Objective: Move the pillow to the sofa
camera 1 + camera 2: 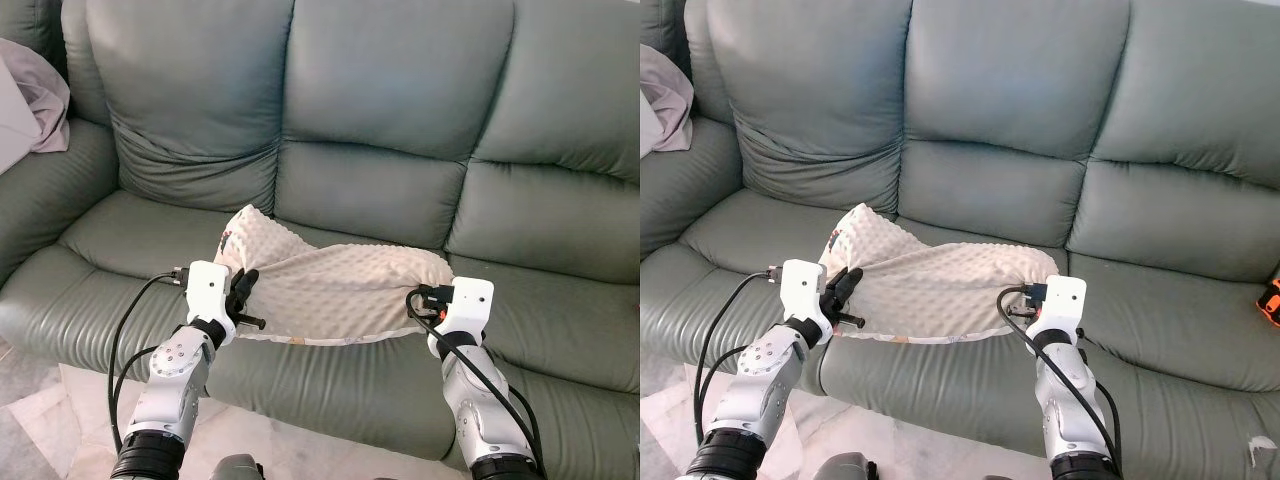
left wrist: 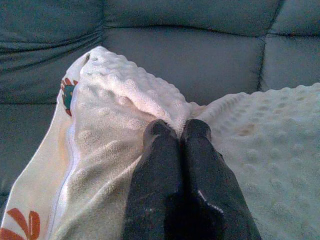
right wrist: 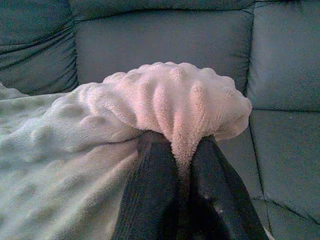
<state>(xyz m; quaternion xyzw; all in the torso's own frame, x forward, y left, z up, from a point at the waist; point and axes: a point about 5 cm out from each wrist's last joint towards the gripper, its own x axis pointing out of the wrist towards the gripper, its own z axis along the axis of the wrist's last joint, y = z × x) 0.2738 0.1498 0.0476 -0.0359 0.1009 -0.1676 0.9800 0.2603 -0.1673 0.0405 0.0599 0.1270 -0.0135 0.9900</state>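
Observation:
A cream pillow (image 1: 330, 285) with a bumpy fleece cover hangs stretched between my two grippers over the middle seat of the grey-green sofa (image 1: 390, 190). My left gripper (image 1: 243, 287) is shut on the pillow's left edge; in the left wrist view its fingers (image 2: 175, 131) pinch a fold of the pillow (image 2: 125, 110). At the pillow's right end my right gripper (image 1: 425, 300) is shut on a bunched corner. In the right wrist view the pillow (image 3: 170, 100) bulges between the black fingers (image 3: 150, 145).
A pale cloth (image 1: 30, 100) lies over the sofa's left armrest. An orange object (image 1: 1270, 298) sits on the far right seat. Light tiled floor (image 1: 60, 400) runs in front of the sofa. The seat cushion to the left of the pillow is bare.

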